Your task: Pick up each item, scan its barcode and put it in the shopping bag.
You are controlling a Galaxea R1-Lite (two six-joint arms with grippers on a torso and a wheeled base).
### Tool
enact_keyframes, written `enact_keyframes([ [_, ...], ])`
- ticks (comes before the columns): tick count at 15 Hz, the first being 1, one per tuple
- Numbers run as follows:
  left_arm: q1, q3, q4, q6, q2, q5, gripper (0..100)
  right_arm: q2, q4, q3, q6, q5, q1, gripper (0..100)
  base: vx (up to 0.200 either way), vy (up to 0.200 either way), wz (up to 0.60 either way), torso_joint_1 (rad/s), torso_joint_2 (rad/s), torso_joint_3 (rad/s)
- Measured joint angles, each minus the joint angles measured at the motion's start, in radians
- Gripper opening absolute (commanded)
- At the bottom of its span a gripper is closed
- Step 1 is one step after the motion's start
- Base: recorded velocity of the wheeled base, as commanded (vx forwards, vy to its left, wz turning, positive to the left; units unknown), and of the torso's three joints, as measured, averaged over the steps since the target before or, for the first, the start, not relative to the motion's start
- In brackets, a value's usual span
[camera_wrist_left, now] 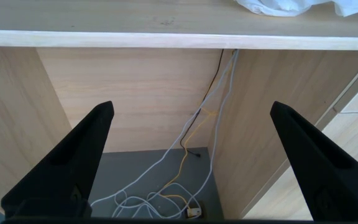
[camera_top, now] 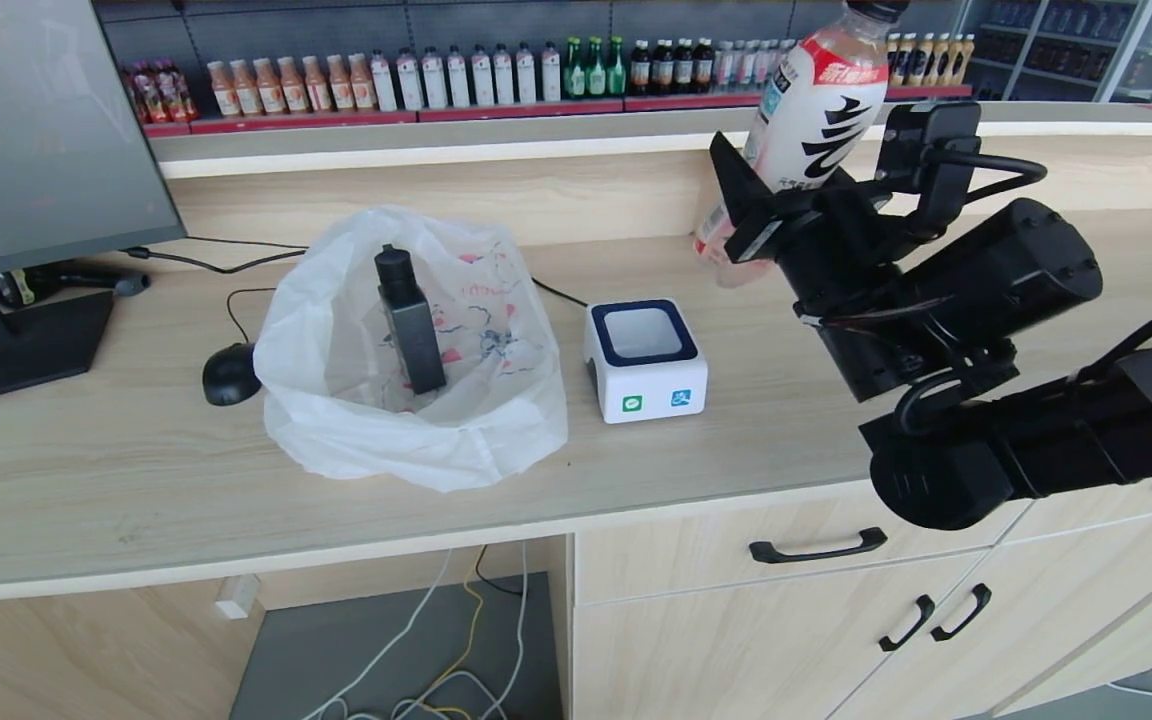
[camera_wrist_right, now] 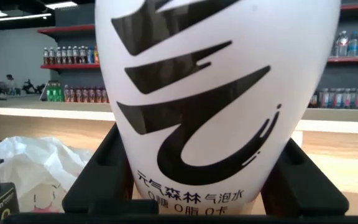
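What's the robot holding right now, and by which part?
The right hand grips the drink bottle around its lower body; the left hand is open and empty.

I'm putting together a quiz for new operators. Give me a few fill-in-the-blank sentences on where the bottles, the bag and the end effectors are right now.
1. The right end effector holds the white bottle raised above the ____.
2. The dark bottle stands inside the ____.
3. The left end effector, gripping nothing, is wide ____.
4. Between the bag and the raised bottle stands the white ____.

Missing words: counter; shopping bag; open; scanner.
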Motion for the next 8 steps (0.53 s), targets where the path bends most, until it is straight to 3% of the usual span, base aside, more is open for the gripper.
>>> enact_keyframes([
  [3,0.0,0.0,0.0,0.003,0.0,0.0,100,-0.024,-0.008,0.01,0.111,-0.002,-0.018,0,0.0,0.0,0.0,0.0,0.0,0.0],
  [8,0.0,0.0,0.0,0.0,0.0,0.0,100,-0.079,-0.007,0.085,0.159,-0.05,-0.054,0,0.0,0.0,0.0,0.0,0.0,0.0],
])
